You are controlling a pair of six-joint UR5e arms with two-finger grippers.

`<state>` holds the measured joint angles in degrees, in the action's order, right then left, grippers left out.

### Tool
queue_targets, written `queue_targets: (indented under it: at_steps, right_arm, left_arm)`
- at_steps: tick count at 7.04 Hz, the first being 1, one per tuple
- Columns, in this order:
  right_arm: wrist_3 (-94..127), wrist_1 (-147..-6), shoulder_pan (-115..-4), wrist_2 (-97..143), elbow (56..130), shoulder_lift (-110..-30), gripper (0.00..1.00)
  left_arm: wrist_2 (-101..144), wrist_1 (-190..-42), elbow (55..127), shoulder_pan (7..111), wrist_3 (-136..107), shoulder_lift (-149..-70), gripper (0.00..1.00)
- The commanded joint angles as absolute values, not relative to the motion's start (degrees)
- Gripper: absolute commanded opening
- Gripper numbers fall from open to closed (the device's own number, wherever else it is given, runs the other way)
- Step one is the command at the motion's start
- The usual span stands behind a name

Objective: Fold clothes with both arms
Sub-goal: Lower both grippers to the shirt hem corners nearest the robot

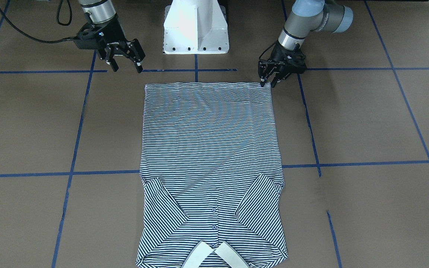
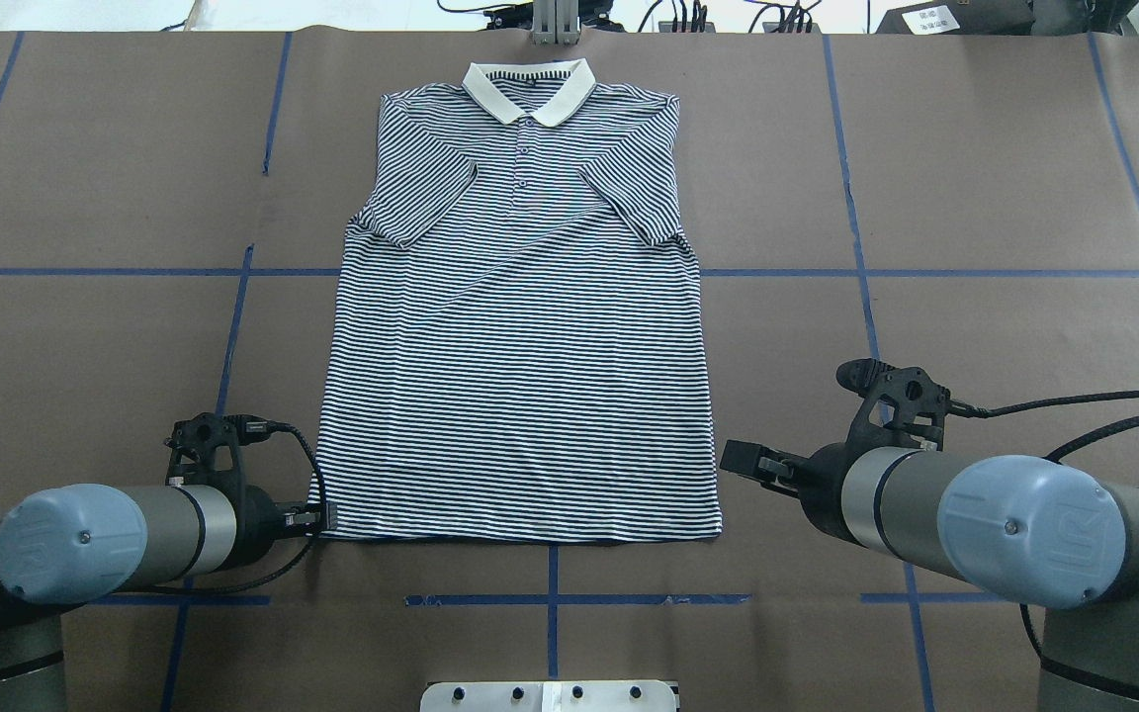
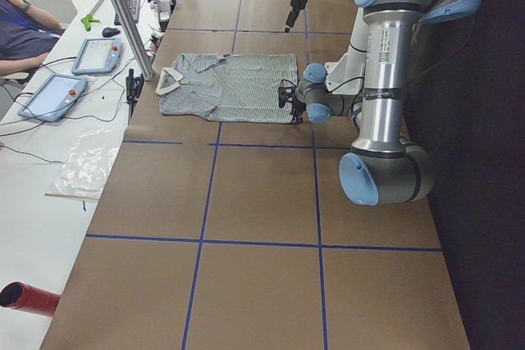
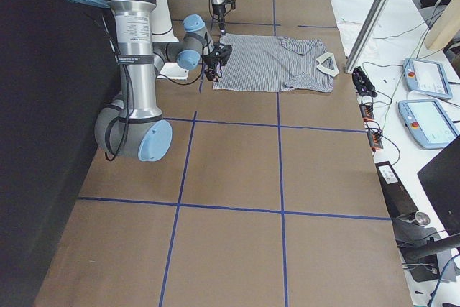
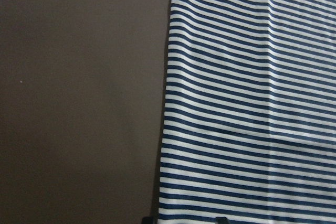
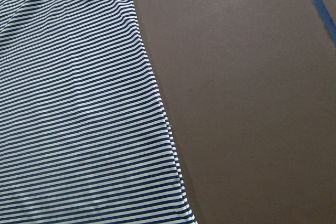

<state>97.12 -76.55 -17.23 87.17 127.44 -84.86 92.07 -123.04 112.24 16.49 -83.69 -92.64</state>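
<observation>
The polo shirt (image 2: pixel 520 396) is laid flat and face up in the middle of the worktop (image 2: pixel 975 198). Its collar (image 2: pixel 528 94) is set at the far edge and its hem (image 2: pixel 520 536) is turned towards the robot's edge, so the 2 hem corners are put within reach of the 2 arms. Both sleeves (image 2: pixel 416 196) are folded in over the chest, which leaves a plain rectangle. The crosswise fold is therefore judged to be the step in hand.

The left gripper (image 1: pixel 267 81) is held low at the hem's left corner. In the left wrist view its 2 fingertips (image 5: pixel 221 221) are shown apart with the shirt's side edge between them, so nothing is clamped. The right gripper (image 1: pixel 127 67) is held just beside the hem's right corner, off the cloth, with its jaws spread wide and empty.

The mirrored placing is judged deliberate: with 1 corner pinched by each arm, the hem can be lifted level and carried towards the collar. If only 1 corner is caught, or if 1 layer alone is taken, a skewed fold is risked
</observation>
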Motion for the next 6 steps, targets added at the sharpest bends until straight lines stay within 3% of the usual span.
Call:
queue_targets:
  at_steps: [1, 3, 6]
  right_arm:
    - [97.1, -76.6, -17.2, 87.1, 127.4, -84.9, 0.96]
    - [97.1, -76.6, -17.2, 87.0, 127.4, -84.9, 0.96]
    - [97.1, -76.6, -17.2, 87.1, 127.4, -84.8, 0.96]
  left_arm:
    - [92.0, -123.0, 112.0, 16.2, -83.8, -92.6, 0.49]
    - [92.0, -123.0, 112.0, 16.2, -83.8, -92.6, 0.48]
    - [91.7, -123.0, 111.8, 16.1, -83.8, -92.5, 0.29]
